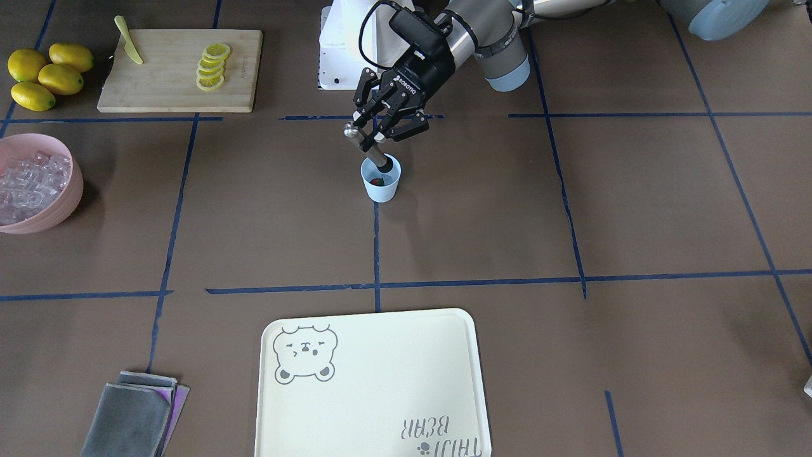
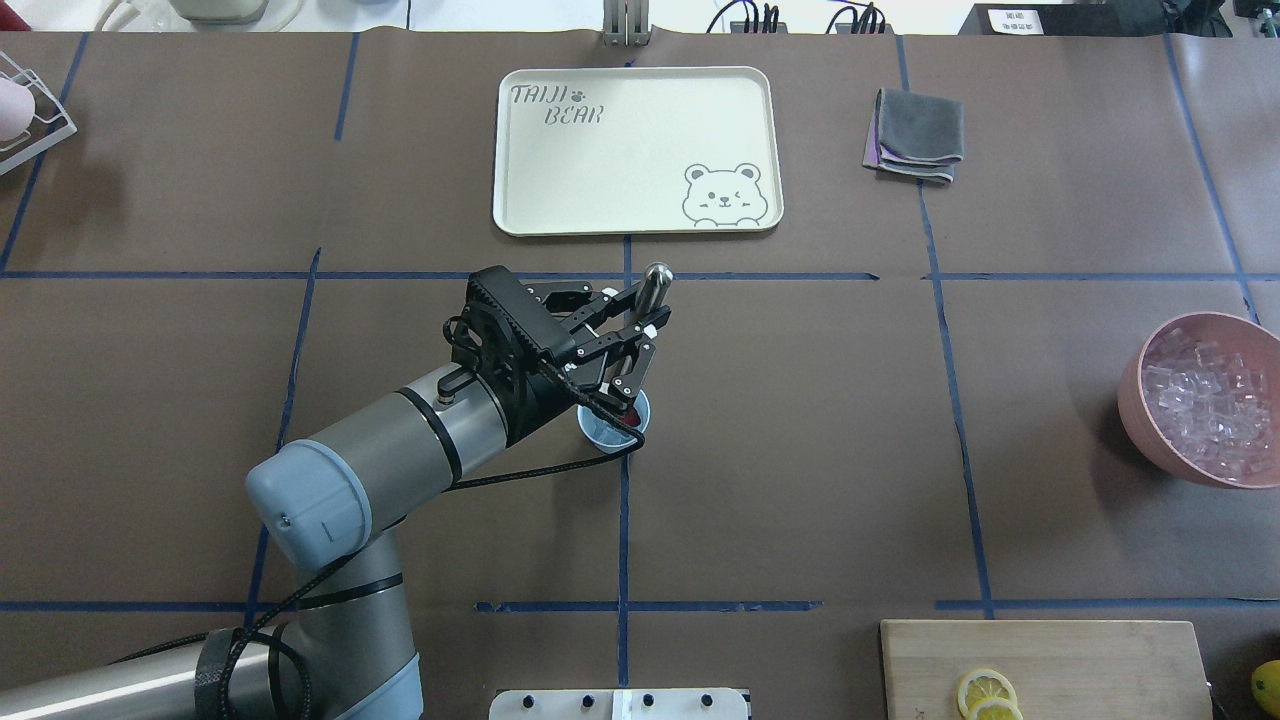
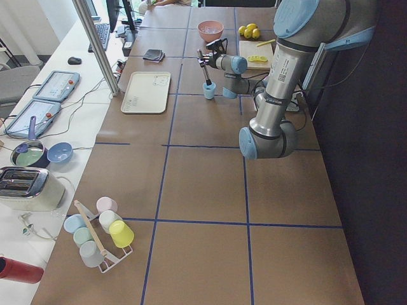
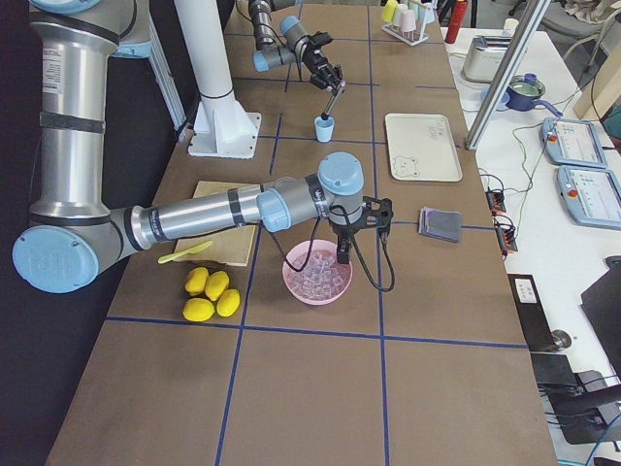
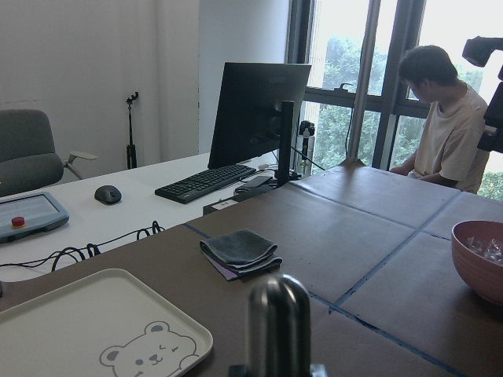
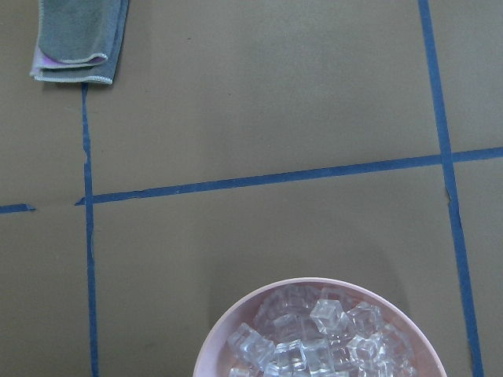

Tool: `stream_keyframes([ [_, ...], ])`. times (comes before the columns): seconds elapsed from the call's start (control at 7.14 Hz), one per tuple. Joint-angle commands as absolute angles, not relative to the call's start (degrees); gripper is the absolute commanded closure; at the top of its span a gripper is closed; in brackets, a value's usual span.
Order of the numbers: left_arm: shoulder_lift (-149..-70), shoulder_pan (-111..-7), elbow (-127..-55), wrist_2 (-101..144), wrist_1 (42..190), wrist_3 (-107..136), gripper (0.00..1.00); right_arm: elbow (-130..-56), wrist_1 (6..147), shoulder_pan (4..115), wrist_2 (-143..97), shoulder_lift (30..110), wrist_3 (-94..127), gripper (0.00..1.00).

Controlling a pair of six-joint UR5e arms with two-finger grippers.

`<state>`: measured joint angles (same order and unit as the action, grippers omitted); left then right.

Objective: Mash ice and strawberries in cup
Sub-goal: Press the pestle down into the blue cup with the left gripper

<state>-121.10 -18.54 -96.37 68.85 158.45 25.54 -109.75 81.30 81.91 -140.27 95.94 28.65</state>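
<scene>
The left gripper (image 1: pixel 374 134) is hanging over the middle of the table (image 1: pixel 571 209), its two black fingers (image 1: pixel 406 127) clamping the steel shaft of a muddler (image 1: pixel 375 155) from both sides. The muddler is leaning a little. Its rounded knob is sticking out above the fingers, and its black tip is sitting inside the mouth of the pale blue cup (image 1: pixel 380 189). The cup is standing upright directly below the fingertips. One small red strawberry piece (image 1: pixel 378 181) with a touch of green is lying in the cup beside the black tip; whether the two are touching cannot be told, nor whether any ice is lying in there.

The ice cubes (image 1: pixel 28 184) are lying heaped in a pink bowl (image 1: pixel 76 184), well apart from the left gripper on the right arm's side. The right gripper (image 4: pixel 343 254) is hanging just above that bowl in the side view, and it is wide open.

Beyond the left gripper's fingertips, away from the robot, a cream bear-print tray (image 2: pixel 640 150) is lying flat, with folded grey cloths (image 2: pixel 915 130) near it on the right arm's side. Behind the gripper, toward the right arm, a wooden cutting board (image 1: pixel 171 82) is carrying a row of lemon slices (image 1: pixel 212 66) and a yellow knife (image 1: pixel 129 49). Four whole lemons (image 1: pixel 60 77) are lying just beside the board.
</scene>
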Motion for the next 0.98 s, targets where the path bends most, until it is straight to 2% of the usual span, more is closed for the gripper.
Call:
stream_keyframes([
  [0.0, -122.2, -18.2, -93.6, 68.7, 158.5, 25.5, 1.00, -109.8, 81.3, 81.9, -140.3, 96.0, 28.7, 0.01],
  [0.84, -122.2, -17.1, -92.1, 68.6, 158.4, 25.1, 1.00, -109.5, 81.3, 81.9, -140.3, 95.9, 28.7, 0.01],
])
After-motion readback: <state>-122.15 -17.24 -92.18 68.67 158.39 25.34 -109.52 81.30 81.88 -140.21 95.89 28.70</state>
